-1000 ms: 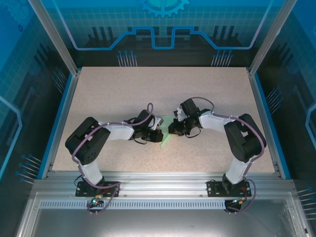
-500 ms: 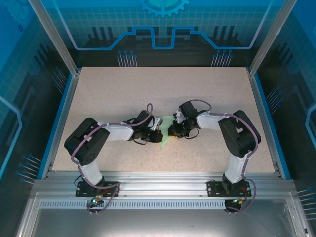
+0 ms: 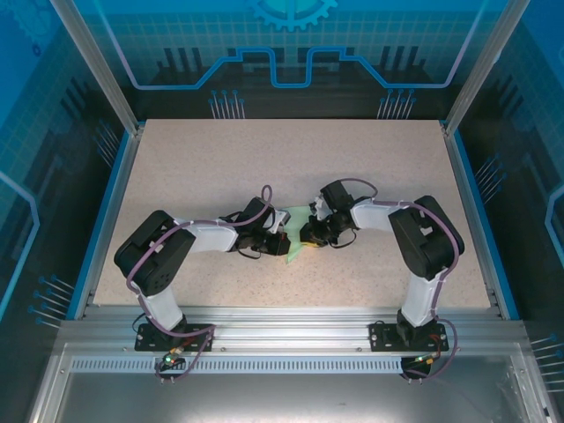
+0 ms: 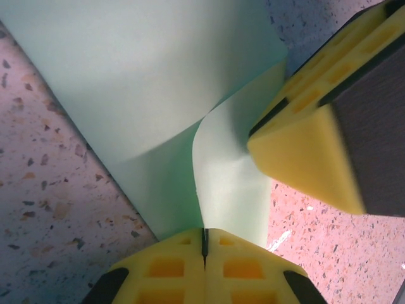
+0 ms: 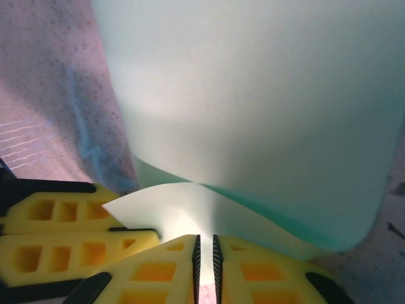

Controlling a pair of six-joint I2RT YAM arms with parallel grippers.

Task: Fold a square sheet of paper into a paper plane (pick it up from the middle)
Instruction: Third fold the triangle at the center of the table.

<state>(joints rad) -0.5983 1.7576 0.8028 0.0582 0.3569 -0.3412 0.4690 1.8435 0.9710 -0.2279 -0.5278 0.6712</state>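
Centre of the tabletop, between the arms: paper part-folded, with one layer lying flat and a flap curling up off it. Left claw is fully closed, pinching the paper at the raised crease. Right claw is down to a thin slit with the flap edge at its tips; can't tell if it actually bites. Claw tips face each other, almost touching.

Risks, my read:
- Flap is bowed, not creased, so it springs back if either claw releases before a press.
- Opposed pull on a thin sheet could tear it at the crease or skew the fold line.
- Tips this close could collide or trap the wrong layer.
- A loose right grip would let the flap slip, giving a lopsided nose.
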